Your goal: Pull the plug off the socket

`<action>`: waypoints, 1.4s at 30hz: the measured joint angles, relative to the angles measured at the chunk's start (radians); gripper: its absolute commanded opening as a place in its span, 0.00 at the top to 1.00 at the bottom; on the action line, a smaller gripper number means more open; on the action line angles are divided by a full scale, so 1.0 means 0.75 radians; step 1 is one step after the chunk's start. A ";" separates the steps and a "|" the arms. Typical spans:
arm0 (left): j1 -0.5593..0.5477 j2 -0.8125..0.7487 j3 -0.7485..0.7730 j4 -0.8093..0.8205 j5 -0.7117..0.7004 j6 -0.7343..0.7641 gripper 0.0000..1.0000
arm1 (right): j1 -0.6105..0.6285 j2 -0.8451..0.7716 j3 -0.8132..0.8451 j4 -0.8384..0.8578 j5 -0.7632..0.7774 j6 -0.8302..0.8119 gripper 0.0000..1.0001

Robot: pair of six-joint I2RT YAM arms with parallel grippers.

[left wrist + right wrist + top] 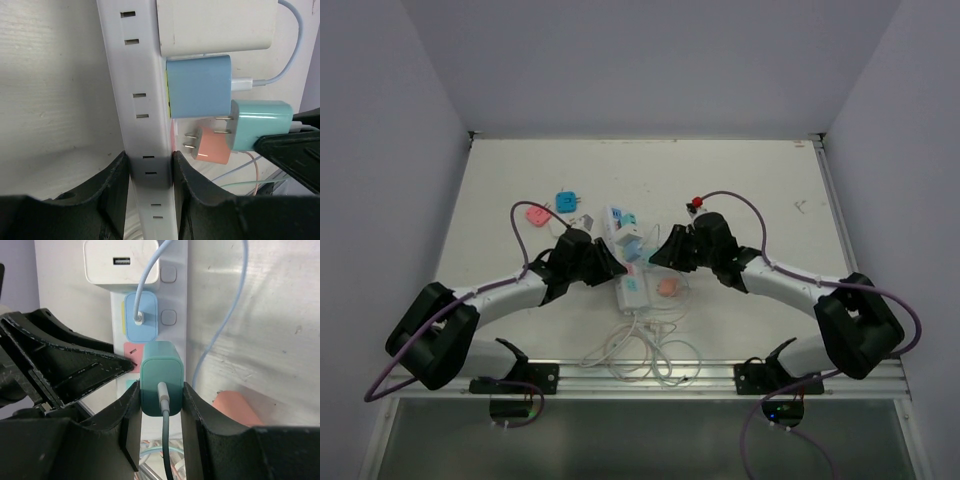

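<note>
The socket, a long white power strip (633,292), lies mid-table. My left gripper (612,262) is shut on its outlet face and back. My right gripper (655,252) is shut on a teal plug (161,370) with a grey-green cable. In the left wrist view the teal plug (260,125) is clear of the strip, its two prongs bare, with a gap to the outlet face. A blue plug (199,85) and a white charger (215,25) sit in the strip (172,295). The pink outlet face (131,351) is uncovered.
An orange plug (668,288) lies loose on the table beside the strip, prongs bare (212,147). A blue adapter (565,201) and a pink adapter (534,214) lie at the back left. A small red-topped object (697,204) is part of the right arm. Coiled white cords (645,350) lie near the front edge.
</note>
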State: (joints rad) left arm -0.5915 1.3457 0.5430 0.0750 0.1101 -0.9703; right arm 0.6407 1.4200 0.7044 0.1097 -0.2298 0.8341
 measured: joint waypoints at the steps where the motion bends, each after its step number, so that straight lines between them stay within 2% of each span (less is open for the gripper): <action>1: 0.003 -0.003 0.001 -0.005 -0.007 -0.006 1.00 | -0.010 -0.012 -0.001 0.000 0.011 -0.002 1.00; 8: 0.003 -0.008 0.004 -0.017 -0.018 -0.008 1.00 | -0.027 -0.084 -0.027 -0.074 0.121 -0.036 1.00; 12: 0.003 -0.013 0.004 -0.023 -0.020 -0.007 1.00 | -0.092 -0.139 -0.086 -0.140 0.208 -0.045 0.94; 18: 0.004 -0.013 0.004 -0.018 -0.014 0.010 1.00 | -0.190 -0.155 -0.161 -0.205 0.262 -0.057 0.81; 21: 0.006 -0.013 0.004 -0.016 -0.008 0.022 1.00 | -0.210 -0.155 -0.166 -0.217 0.263 -0.066 0.64; 22: 0.007 -0.013 0.004 -0.016 -0.006 0.024 1.00 | -0.214 -0.155 -0.166 -0.216 0.261 -0.066 0.54; 25: 0.009 -0.013 0.004 -0.015 0.001 0.033 1.00 | -0.237 -0.155 -0.166 -0.221 0.261 -0.079 0.36; 29: 0.011 -0.011 0.005 -0.013 0.009 0.042 1.00 | -0.246 -0.170 -0.161 -0.266 0.288 -0.101 0.19; 31: 0.012 -0.009 0.006 -0.013 0.014 0.046 1.00 | -0.246 -0.194 -0.150 -0.308 0.306 -0.114 0.16; 36: 0.012 -0.004 0.010 -0.009 0.022 0.058 1.00 | -0.246 -0.281 -0.079 -0.411 0.354 -0.137 0.15; 42: 0.012 0.006 0.020 -0.008 0.033 0.074 1.00 | -0.237 -0.329 -0.037 -0.370 0.303 -0.145 0.16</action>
State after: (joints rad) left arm -0.5823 1.3502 0.5583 0.0689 0.1345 -0.9150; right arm 0.4629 1.1736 0.6765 -0.1680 -0.0029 0.7250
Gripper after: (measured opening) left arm 0.391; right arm 0.842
